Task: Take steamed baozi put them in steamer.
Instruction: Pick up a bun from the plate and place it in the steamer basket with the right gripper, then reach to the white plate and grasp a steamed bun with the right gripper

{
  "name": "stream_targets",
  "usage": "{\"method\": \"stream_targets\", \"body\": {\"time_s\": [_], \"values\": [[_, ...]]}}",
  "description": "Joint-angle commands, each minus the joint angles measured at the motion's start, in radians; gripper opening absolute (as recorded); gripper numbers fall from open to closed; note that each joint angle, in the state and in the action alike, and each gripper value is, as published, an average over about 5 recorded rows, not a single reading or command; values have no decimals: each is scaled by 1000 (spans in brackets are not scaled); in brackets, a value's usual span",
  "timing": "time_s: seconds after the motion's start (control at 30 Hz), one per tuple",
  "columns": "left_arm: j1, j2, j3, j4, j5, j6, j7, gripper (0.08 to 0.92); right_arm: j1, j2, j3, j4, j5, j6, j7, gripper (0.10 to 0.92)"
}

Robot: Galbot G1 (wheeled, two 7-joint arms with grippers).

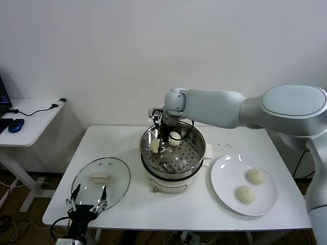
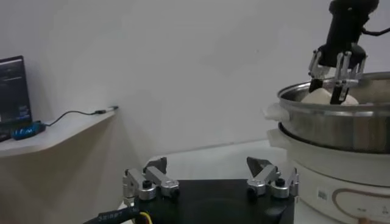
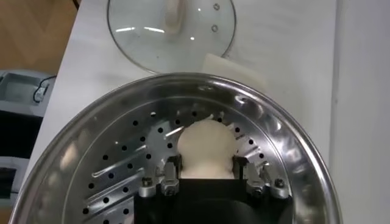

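My right gripper (image 1: 159, 145) reaches down into the steamer (image 1: 196, 153), a shiny steel basket with a perforated bottom on a white pot base. It is shut on a cream-white baozi (image 3: 206, 146), which sits low over the perforated floor, one finger (image 3: 172, 167) on each side. A second baozi (image 1: 174, 138) lies in the basket just behind it. Two more baozi (image 1: 255, 176) (image 1: 246, 194) lie on the white plate (image 1: 225, 178) to the right. My left gripper (image 1: 86, 201) is open and empty at the table's front left edge.
The round glass lid (image 1: 115, 189) with a white handle lies flat on the table left of the steamer, just behind my left gripper. A low white side table (image 1: 30, 120) with cables and a mouse stands off to the far left.
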Motion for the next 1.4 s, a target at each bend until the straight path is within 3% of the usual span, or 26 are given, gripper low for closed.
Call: {"method": "stream_targets", "body": {"time_s": [0.03,0.4,0.53,0.73,0.93,1.1,1.4], "values": [[0,2,-1,6,-1,-1,0,823,-36,23,-2,-25,-3,-4,6,568],[2,-1,3,8,0,-1,0,823,14,-50,44,33,-7,-6,8,808],[2,-1,3,7,1,-2,-1,823,98,-152,49,146,-1,-5,1,821],[4,-2,6,6,3,-4,-1,823,275,-424,11,371,-20,25,-113,823],[-1,-4,9,3,11,-1,-1,823,387,-715,-116,546,-235,101,-203,823],[-5,-6,9,5,13,2,-1,823,271,-931,-73,620,-419,117,-220,823],[-5,-10,6,-7,25,14,0,823,-92,-1058,141,602,-659,130,-218,823]]}}
